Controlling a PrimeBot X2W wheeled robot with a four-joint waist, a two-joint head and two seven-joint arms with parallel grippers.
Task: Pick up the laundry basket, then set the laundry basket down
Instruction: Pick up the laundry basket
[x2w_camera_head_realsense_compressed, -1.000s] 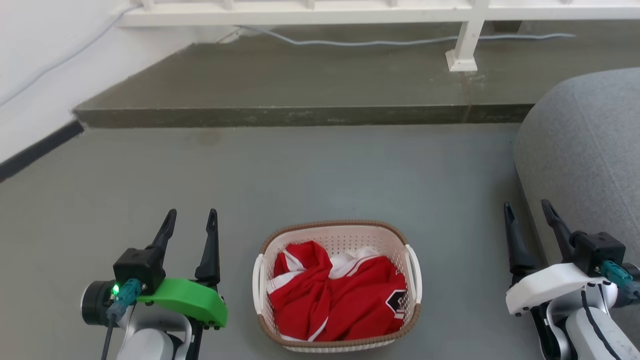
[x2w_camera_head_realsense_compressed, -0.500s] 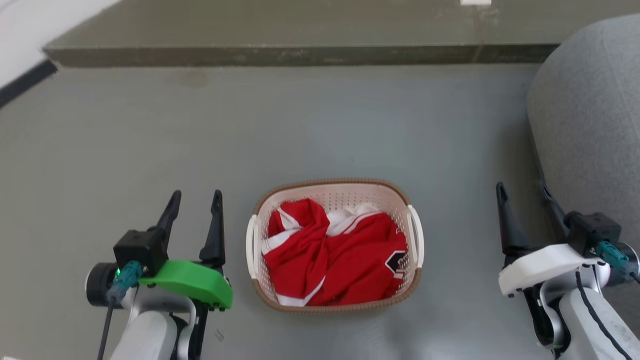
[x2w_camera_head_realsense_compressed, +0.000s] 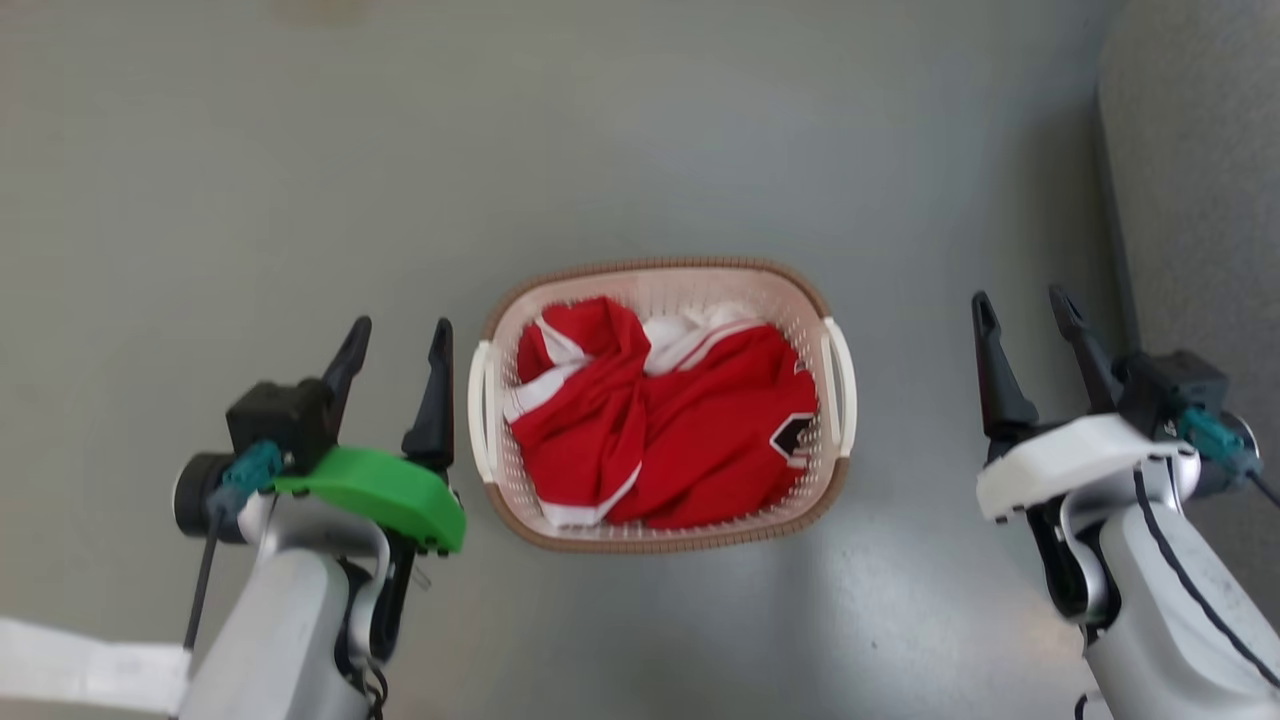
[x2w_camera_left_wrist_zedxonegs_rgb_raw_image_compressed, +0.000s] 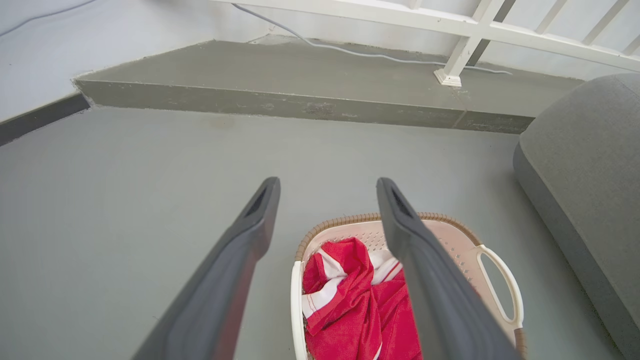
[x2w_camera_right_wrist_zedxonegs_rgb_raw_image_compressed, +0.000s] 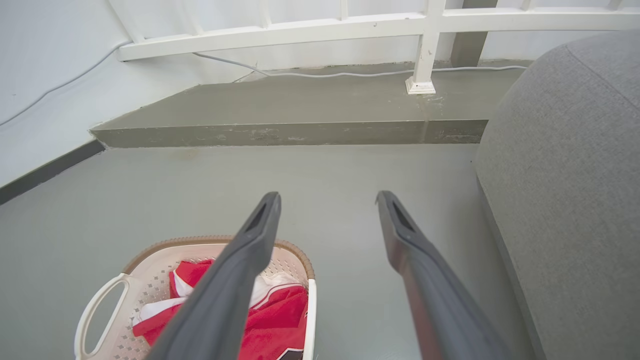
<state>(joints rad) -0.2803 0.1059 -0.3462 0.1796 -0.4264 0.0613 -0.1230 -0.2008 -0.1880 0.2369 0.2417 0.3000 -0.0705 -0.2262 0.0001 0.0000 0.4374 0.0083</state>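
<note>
Sitting on the grey floor (x2w_camera_head_realsense_compressed: 700, 130) between the two arms, the basket (x2w_camera_head_realsense_compressed: 690, 292) holds a crumpled red-and-white garment (x2w_camera_head_realsense_compressed: 690, 430). The left gripper (x2w_camera_head_realsense_compressed: 400, 330) hangs just beside the basket's left handle (x2w_camera_head_realsense_compressed: 480, 400), fingers spread and empty. The right gripper (x2w_camera_head_realsense_compressed: 1020, 297) is well apart from the right handle (x2w_camera_head_realsense_compressed: 840, 385), likewise released with nothing between its fingers, near a grey sofa (x2w_camera_head_realsense_compressed: 1200, 150). In the left wrist view the basket lies partly behind that gripper's right-hand finger (x2w_camera_left_wrist_zedxonegs_rgb_raw_image_compressed: 430, 280). A raised step (x2w_camera_left_wrist_zedxonegs_rgb_raw_image_compressed: 300, 102) and a white railing (x2w_camera_left_wrist_zedxonegs_rgb_raw_image_compressed: 465, 30) stand beyond.
</note>
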